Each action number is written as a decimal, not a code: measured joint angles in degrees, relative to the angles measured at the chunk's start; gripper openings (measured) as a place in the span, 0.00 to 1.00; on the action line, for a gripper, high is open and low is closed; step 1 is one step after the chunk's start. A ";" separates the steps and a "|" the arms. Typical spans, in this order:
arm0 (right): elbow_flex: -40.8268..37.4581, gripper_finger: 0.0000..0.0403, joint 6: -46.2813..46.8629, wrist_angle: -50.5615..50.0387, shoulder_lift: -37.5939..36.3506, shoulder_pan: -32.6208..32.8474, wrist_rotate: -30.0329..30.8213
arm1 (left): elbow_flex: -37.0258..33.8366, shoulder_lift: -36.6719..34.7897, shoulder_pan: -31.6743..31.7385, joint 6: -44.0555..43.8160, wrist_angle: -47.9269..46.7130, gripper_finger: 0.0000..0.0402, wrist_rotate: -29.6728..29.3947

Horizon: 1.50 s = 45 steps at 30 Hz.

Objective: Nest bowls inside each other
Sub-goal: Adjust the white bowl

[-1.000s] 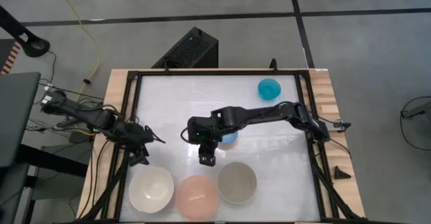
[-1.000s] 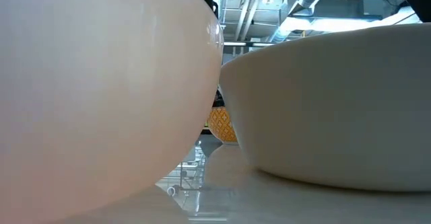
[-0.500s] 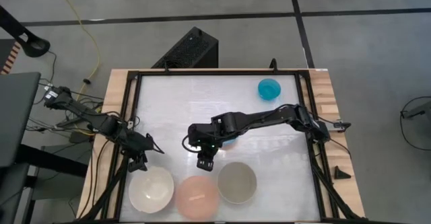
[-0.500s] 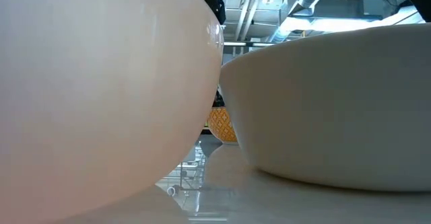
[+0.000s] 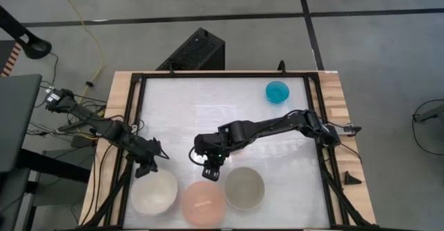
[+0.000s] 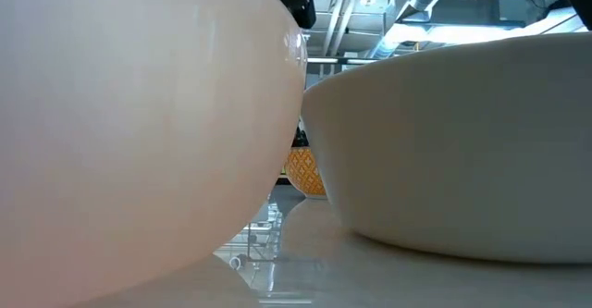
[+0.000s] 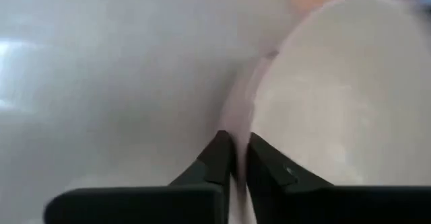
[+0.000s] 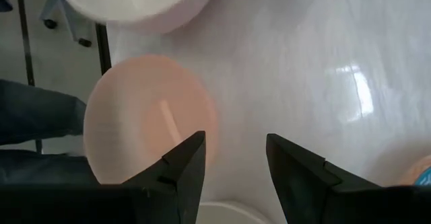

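Note:
Three larger bowls stand in a row on their bases by the table's near edge: a cream-white bowl [image 5: 154, 193], a pink bowl [image 5: 203, 202] and a grey-beige bowl [image 5: 243, 188]. A teal bowl [image 5: 277, 91] stands at the far right. A sliver of the blue bowl [image 8: 424, 177] shows in the right wrist view. My left gripper [image 5: 147, 167] is shut on the cream-white bowl's far rim. My right gripper [image 5: 211, 170] hangs open just beyond the pink bowl [image 8: 145, 123], with nothing between its fingers [image 8: 192, 160]. My left gripper pinches the cream-white bowl's rim [image 7: 241, 143] on its far side, one finger [image 7: 266, 167] inside the bowl and the other [image 7: 219, 160] outside. The fingers slant down from the table's far left. The bowl stands upright on the table.
The low view is filled by the pink bowl [image 6: 139, 132] and the grey-beige bowl [image 6: 462, 141] close up. A black frame [image 5: 132, 120] runs round the white table top. A black box [image 5: 198, 50] stands beyond the far edge.
My left gripper has come down toward the near edge onto the cream-white bowl's far rim and has shut on it. My right gripper has drifted a little toward the near edge and has rolled, still open. The cream-white bowl has shifted slightly; the other bowls have kept their places.

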 joint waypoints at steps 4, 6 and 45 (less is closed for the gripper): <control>0.00 0.48 0.33 0.01 0.00 -0.02 0.20 | -0.03 -0.07 0.71 1.26 0.99 0.03 -4.09; 0.00 0.48 0.42 0.01 0.00 -0.04 0.29 | 0.02 -0.06 2.09 1.81 1.11 0.03 -5.64; 0.04 0.48 8.58 -3.23 0.11 7.76 8.98 | 0.40 9.60 27.36 17.48 18.96 0.21 -9.38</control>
